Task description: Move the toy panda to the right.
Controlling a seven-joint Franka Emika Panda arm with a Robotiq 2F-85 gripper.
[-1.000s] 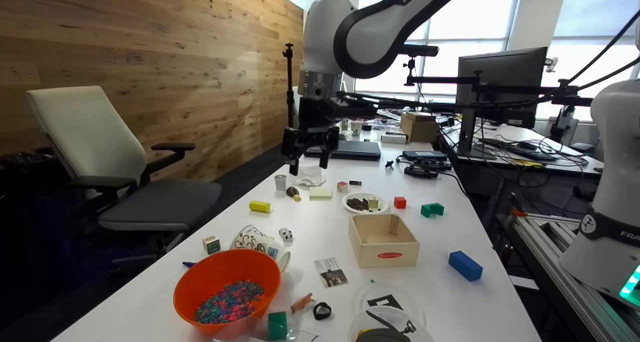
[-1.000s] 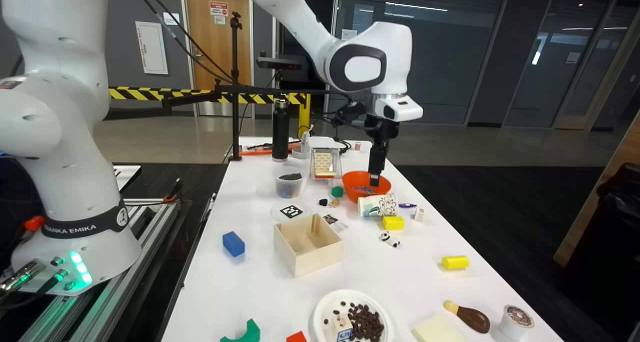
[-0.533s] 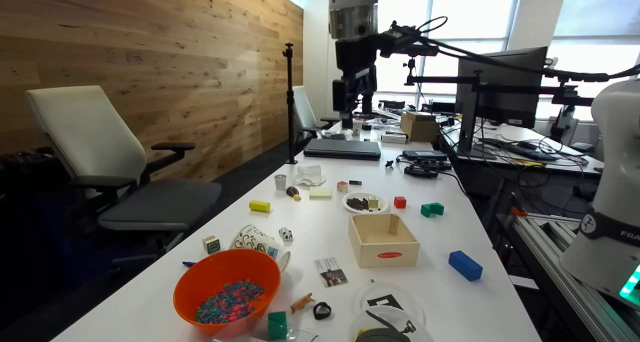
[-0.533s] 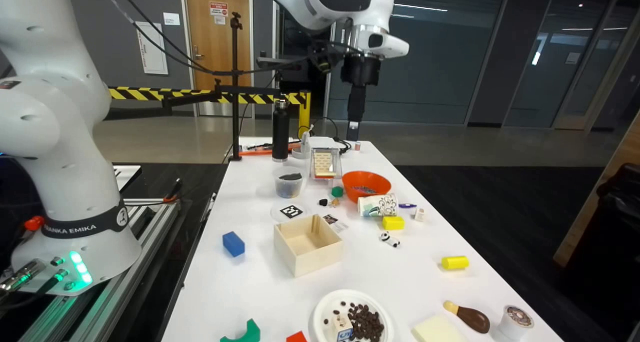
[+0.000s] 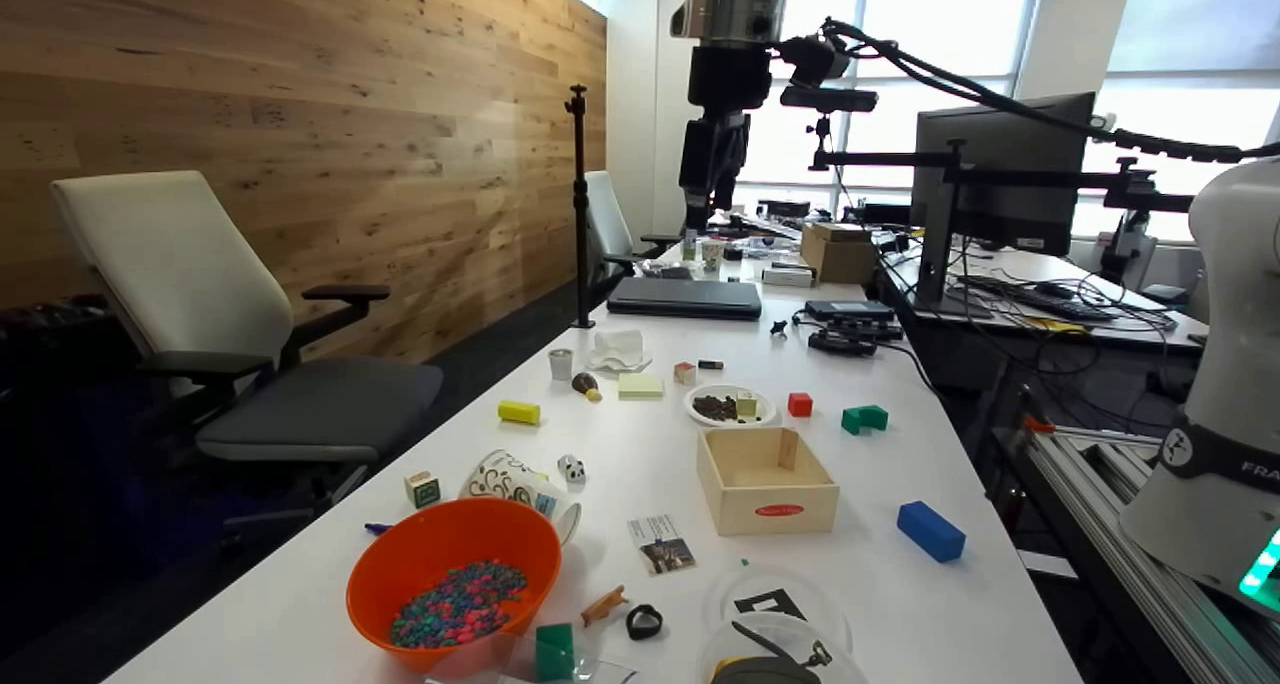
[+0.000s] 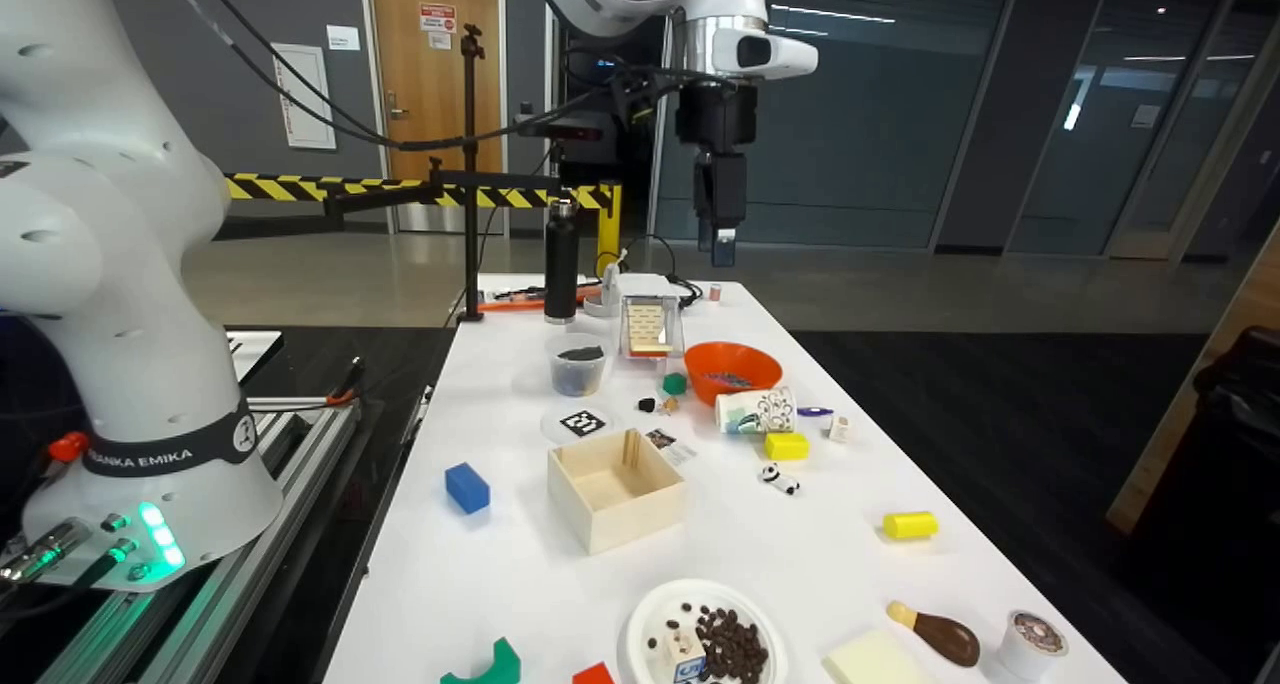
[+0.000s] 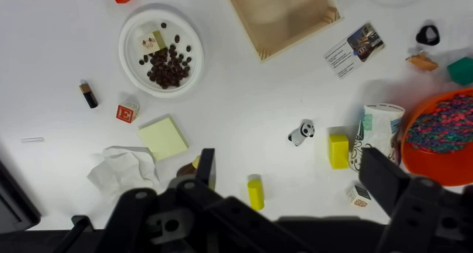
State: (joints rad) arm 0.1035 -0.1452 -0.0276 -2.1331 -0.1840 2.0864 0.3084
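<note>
As the wrist view runs left to right, a battery (image 7: 88, 95) precedes a crumpled napkin (image 7: 123, 169), an alphabet block (image 7: 127, 112) marked E, a white plate (image 7: 129, 42) of coffee beans (image 7: 168, 73) and a sticky-note pad (image 7: 163, 137). After a yellow cylinder (image 7: 255, 195), the hand (image 7: 291, 168), well above the tabletop (image 7: 236, 108), has its jaws spread wide, gripping nothing. The toy panda (image 7: 301, 134) rests on the tabletop, its long axis slanting from lower left to upper right, head at the upper end, face turned right. Beyond come a yellow block (image 7: 338, 151), a paper cup (image 7: 380, 134) on its side and an orange bowl (image 7: 428, 169).
</note>
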